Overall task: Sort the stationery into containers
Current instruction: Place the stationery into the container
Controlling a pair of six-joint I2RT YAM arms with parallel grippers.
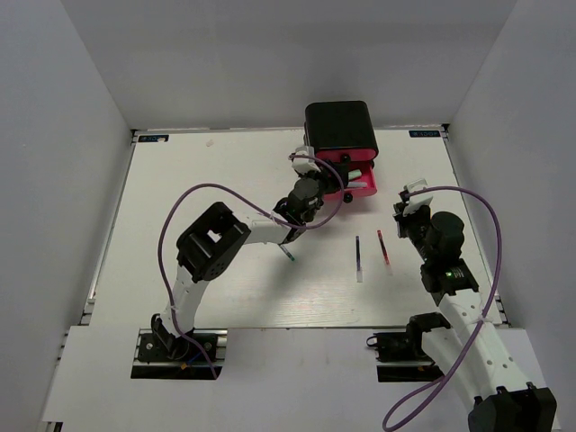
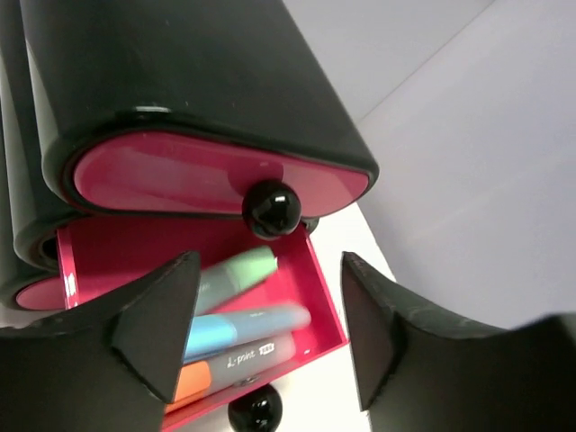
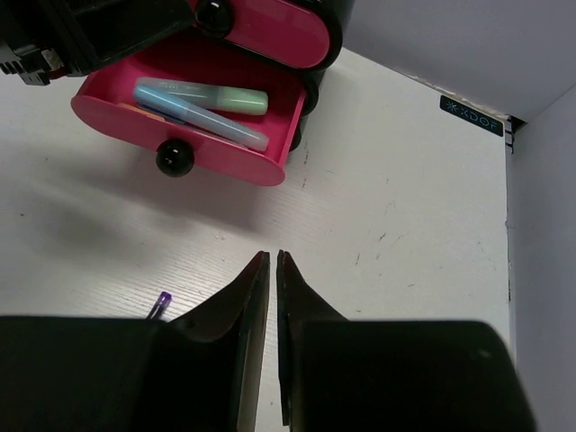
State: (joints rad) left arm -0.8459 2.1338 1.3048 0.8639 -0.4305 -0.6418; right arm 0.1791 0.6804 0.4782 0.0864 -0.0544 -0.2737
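The glossy black cabinet (image 1: 342, 126) stands at the back of the table with one pink drawer (image 1: 363, 187) pulled out. In the drawer lie a green marker (image 2: 236, 272), a light blue marker (image 2: 238, 326) and an orange marker (image 2: 193, 382). My left gripper (image 1: 310, 193) hovers open just over the drawer's left end, with nothing between its fingers (image 2: 162, 328). A dark blue pen (image 1: 358, 256) and a red pen (image 1: 384, 247) lie on the table. A third pen (image 1: 288, 255) lies under the left arm. My right gripper (image 1: 405, 202) is right of the drawer, its fingers (image 3: 256, 297) together and empty.
The drawer above (image 2: 216, 175) is closed, its black knob (image 2: 272, 209) right ahead of the left fingers. The open drawer's knob (image 3: 175, 157) sticks out toward the arms. A purple pen tip (image 3: 163, 301) shows beside the right fingers. White walls enclose the table.
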